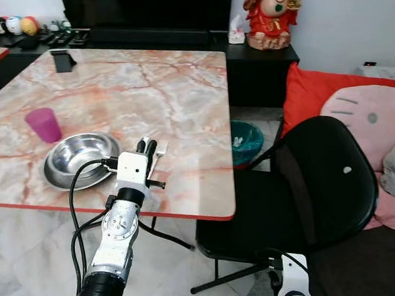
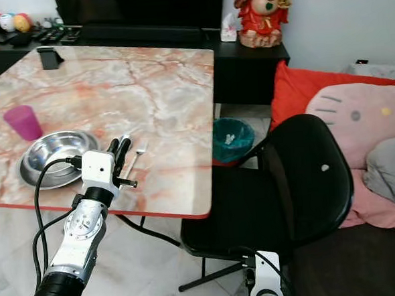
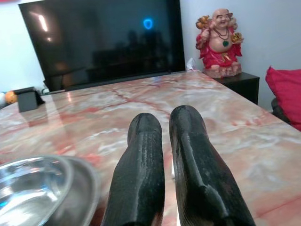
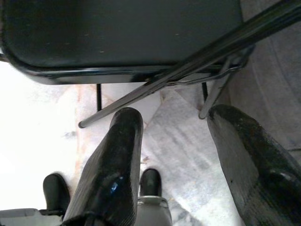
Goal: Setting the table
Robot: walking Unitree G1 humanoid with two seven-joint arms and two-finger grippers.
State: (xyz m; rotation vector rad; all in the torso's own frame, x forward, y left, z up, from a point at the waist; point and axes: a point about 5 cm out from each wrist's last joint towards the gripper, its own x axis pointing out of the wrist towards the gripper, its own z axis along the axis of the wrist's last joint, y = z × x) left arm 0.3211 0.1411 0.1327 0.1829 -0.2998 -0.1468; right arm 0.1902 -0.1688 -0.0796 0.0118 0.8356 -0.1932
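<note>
A steel bowl (image 1: 69,156) sits near the front edge of the marble table (image 1: 146,84), with a pink cup (image 1: 44,124) just behind it to the left. A silver fork (image 2: 137,156) lies on the table to the right of the bowl. My left gripper (image 1: 148,147) hovers low over the table between bowl and fork, its black fingers (image 3: 141,155) shut with nothing visible between them. The right gripper (image 4: 174,117) hangs low beside the black chair, open and holding nothing, with its wrist (image 1: 291,284) at the bottom of the head view.
A black chair (image 1: 314,188) stands at the table's right front corner, with a teal bin (image 1: 246,141) behind it. Red and pink cushions (image 1: 363,111) lie at the right. A black stand (image 1: 62,60) sits at the table's far edge; a red statue (image 1: 273,12) stands on the cabinet.
</note>
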